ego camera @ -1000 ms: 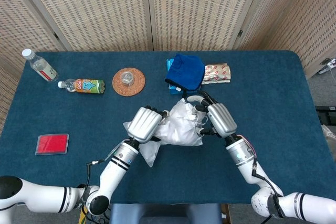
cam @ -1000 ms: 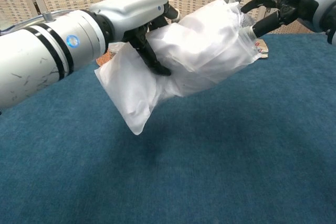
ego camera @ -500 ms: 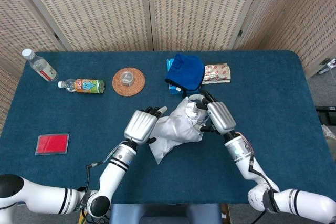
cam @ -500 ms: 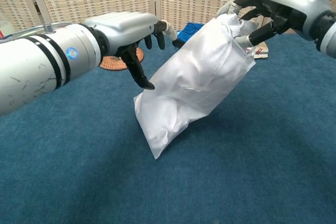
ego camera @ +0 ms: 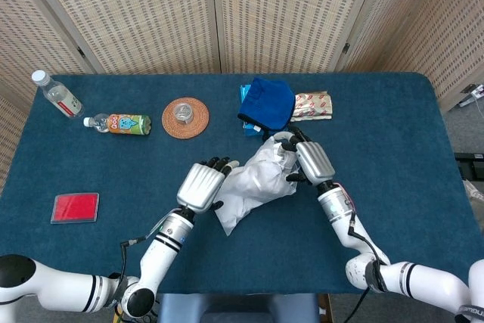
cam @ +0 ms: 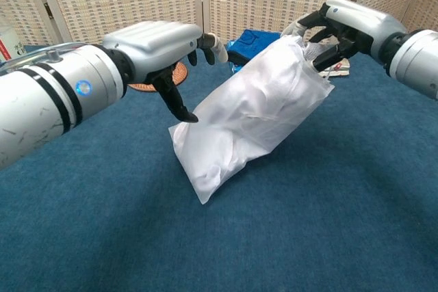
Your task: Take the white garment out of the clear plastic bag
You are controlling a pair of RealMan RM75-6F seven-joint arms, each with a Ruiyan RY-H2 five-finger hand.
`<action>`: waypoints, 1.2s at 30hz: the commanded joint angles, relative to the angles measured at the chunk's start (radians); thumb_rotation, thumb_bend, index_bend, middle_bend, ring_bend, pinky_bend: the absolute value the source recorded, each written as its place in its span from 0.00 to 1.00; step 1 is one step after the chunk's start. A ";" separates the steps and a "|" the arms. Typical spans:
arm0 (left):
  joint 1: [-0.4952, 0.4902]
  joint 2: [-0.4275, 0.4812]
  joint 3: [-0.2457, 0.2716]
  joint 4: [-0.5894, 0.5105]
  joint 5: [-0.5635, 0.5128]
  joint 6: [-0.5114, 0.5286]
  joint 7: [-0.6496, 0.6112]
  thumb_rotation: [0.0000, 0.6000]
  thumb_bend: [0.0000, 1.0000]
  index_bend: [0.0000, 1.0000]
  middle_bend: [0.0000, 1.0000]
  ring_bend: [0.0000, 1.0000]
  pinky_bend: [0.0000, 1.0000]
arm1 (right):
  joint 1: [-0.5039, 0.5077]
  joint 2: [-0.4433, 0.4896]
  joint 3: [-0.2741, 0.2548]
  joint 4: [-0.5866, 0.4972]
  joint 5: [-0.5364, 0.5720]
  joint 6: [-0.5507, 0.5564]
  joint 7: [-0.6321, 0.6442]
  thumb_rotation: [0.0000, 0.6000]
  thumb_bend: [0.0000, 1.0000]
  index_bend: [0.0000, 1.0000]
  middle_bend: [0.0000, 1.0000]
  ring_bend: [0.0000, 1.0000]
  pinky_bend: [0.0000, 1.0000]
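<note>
The bag (cam: 250, 111) is held up at the centre of both views, its top corner pinched by the right robot hand (cam: 337, 27) while its lower tip rests on the desk (cam: 328, 223). The garment (ego camera: 253, 184) is seen through the plastic, bunched inside and not yet out. The left robot hand (cam: 171, 46) is spread and empty, just beside the bag's left edge, apart from it (a thumb points down near the plastic).

A risk is judged here: with only one corner pinched, the slick film could slip free and the bag would flop flat. If the garment is gripped together with the plastic, both would come along and nothing would be drawn out.

The desk is covered in dark blue cloth. Woven screens stand behind it at the top of the frame.
</note>
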 commanded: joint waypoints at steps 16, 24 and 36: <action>0.095 -0.081 0.125 0.240 0.420 0.062 -0.236 1.00 0.04 0.39 0.55 0.50 0.58 | 0.028 -0.077 0.007 0.139 0.075 -0.072 0.008 1.00 0.58 0.90 0.25 0.05 0.22; 0.112 -0.061 0.124 0.228 0.442 0.024 -0.223 1.00 0.04 0.40 0.59 0.50 0.59 | 0.032 -0.114 0.008 0.215 0.101 -0.107 0.027 1.00 0.58 0.90 0.25 0.05 0.22; 0.104 -0.008 0.153 0.235 0.512 -0.072 -0.200 1.00 0.04 0.35 0.48 0.35 0.49 | 0.025 -0.114 0.024 0.235 0.101 -0.111 0.054 1.00 0.58 0.90 0.25 0.05 0.22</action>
